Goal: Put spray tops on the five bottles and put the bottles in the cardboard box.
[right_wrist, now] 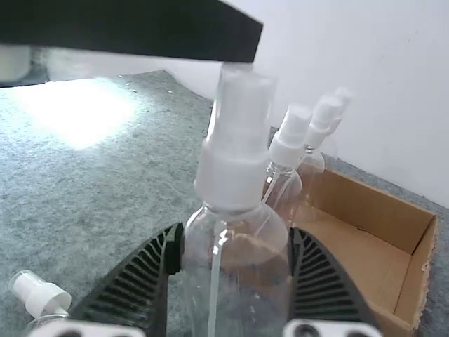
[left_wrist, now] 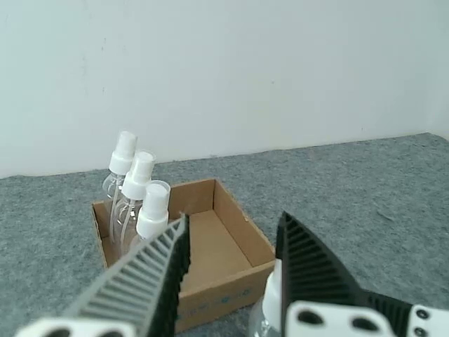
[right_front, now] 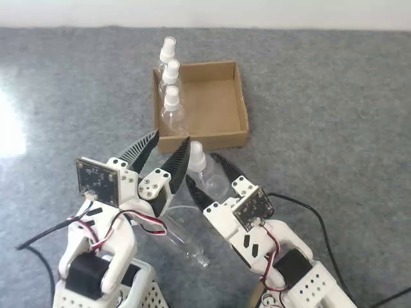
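right gripper pinches the bottle upright, mid-table before the cardboard box; left gripper stands spread. we risk clipping the box's near wall if we lift low.

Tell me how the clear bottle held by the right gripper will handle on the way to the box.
Probably light: the bottle looks clear and empty. Its smooth round body may slip or twist between the ribbed fingers. With the tall spray top it seems apt to tip when set down.
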Controlling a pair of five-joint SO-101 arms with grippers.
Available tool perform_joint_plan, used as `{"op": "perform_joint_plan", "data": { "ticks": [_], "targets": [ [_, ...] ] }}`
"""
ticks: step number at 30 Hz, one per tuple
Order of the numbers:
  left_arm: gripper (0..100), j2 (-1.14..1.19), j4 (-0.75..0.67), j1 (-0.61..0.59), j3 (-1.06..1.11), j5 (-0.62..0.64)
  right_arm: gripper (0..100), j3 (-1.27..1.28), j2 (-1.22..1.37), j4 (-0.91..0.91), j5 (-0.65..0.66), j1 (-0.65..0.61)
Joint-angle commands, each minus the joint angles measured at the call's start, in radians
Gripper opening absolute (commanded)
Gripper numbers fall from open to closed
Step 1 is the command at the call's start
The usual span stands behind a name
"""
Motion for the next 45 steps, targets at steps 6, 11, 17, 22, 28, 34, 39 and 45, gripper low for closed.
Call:
{"op": "perform_joint_plan", "data": {
  "ticks": [6,11,17,22,28,34,39,45],
  "targets": [
    [19,-0.005,0.003,-0.005,0.010,-0.014,11.0,0.021,-0.024,-0.045,-0.011,0.016],
    [19,-0.005,0.026,-0.003,0.002,-0.014,11.0,0.021,-0.024,-0.047,-0.011,0.025],
    [19,-0.005,0.031,-0.006,-0.007,-0.015,11.0,0.017,-0.024,-0.047,-0.091,0.074],
    [19,-0.005,0.066,-0.012,-0.031,-0.015,11.0,0.017,-0.024,-0.047,-0.089,0.071],
    [19,-0.005,0.064,-0.015,-0.033,-0.011,11.0,0.017,-0.024,-0.048,-0.089,0.068],
    [19,-0.005,0.020,-0.109,-0.016,0.038,11.0,0.021,-0.024,-0.082,-0.091,0.008],
    [19,-0.005,-0.008,-0.124,0.007,0.054,11.0,0.017,-0.024,-0.082,-0.095,0.002],
    [19,-0.005,-0.025,-0.123,0.022,0.054,10.6,0.018,-0.024,-0.082,-0.091,-0.096]
  ]
}}
